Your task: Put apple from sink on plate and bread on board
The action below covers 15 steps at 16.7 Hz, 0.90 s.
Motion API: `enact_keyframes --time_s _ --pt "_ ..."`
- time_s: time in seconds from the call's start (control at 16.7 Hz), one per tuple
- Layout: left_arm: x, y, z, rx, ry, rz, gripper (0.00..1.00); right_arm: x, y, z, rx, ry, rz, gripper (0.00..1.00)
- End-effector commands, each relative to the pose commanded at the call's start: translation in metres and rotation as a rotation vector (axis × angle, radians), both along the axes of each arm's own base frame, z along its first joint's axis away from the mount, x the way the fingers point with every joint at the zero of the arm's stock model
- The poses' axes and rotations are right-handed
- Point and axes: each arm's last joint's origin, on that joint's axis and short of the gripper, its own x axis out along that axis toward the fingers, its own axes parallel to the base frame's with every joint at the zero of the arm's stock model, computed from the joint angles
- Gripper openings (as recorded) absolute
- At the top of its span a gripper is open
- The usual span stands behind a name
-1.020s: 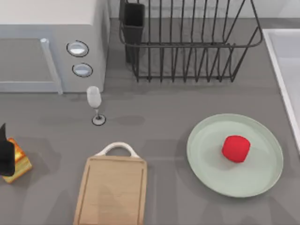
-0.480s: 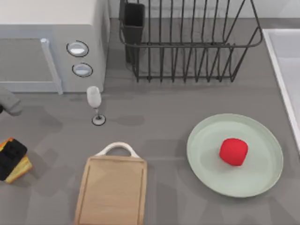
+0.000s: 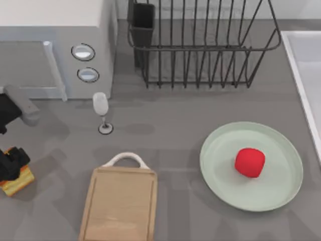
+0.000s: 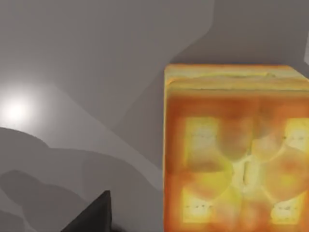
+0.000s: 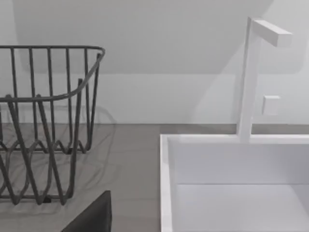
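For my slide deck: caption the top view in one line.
Left gripper over the bread at the table's left edge; apple on the plate, board bare.

I see a grey tabletop point(image 3: 165, 135); microwave point(image 3: 55, 47) at far left; dark wire dish rack point(image 3: 200, 45) beside it; white wall point(image 5: 154, 58) behind.
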Motion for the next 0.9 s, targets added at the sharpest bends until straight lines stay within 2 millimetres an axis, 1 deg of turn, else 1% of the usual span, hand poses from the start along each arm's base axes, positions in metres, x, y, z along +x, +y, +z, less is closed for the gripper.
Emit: enact_keyframes --time_s 0.36,0.48,0.6,0.9 --pt "0.002 0.0 -0.001 0.0 0.011 -0.008 1.0 0.0 0.0 0.0 0.0 0.0 0.0 1.0" --pt "0.002 0.0 -0.007 0.0 0.016 -0.008 1.0 0.0 0.0 0.0 0.0 0.0 0.0 1.0" --pt "0.003 0.0 -0.021 0.0 0.018 -0.008 1.0 0.0 0.0 0.0 0.0 0.0 0.0 1.0" --pt "0.004 0.0 -0.065 0.0 0.008 -0.008 1.0 0.0 0.0 0.0 0.0 0.0 0.0 1.0"
